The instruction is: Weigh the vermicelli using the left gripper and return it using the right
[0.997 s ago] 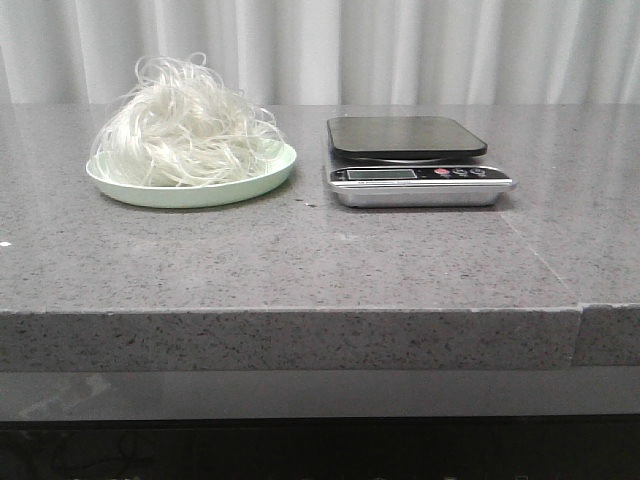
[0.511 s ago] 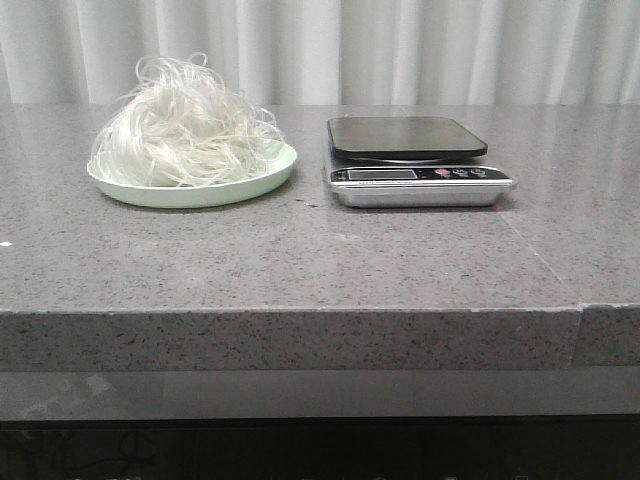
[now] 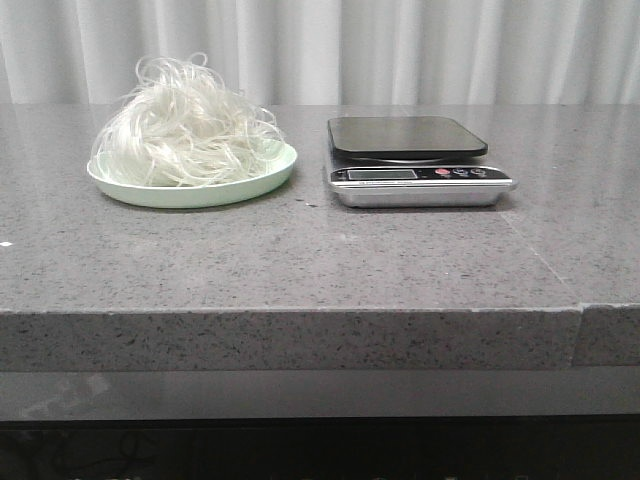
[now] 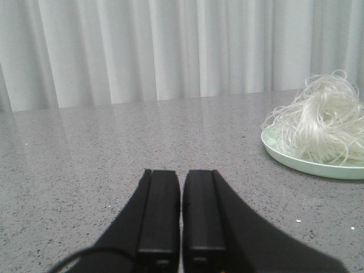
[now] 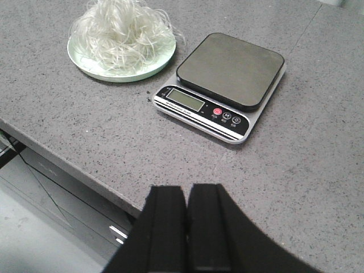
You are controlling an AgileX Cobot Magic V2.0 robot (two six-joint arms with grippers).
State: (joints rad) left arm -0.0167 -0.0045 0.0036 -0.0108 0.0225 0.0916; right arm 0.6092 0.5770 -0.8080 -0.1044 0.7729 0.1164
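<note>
Grey stone table [image 3: 300, 260] carries our scale [image 3: 410, 160] and, beside it, the plate [image 3: 190, 190] heaped with the vermicelli [image 3: 185, 125]. Our left gripper [image 4: 181, 227] sits nearer, noodles ahead toward its right; both it and the right gripper [image 5: 186, 227] are closed, empty. Scale readout illegible.

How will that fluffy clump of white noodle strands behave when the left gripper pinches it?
The fluffy clump of thin white vermicelli strands looks airy, so probably light and compressible. Stray loops suggest it may snag, trail or shed strands. The pale green plate under it might shift if strands catch.
</note>
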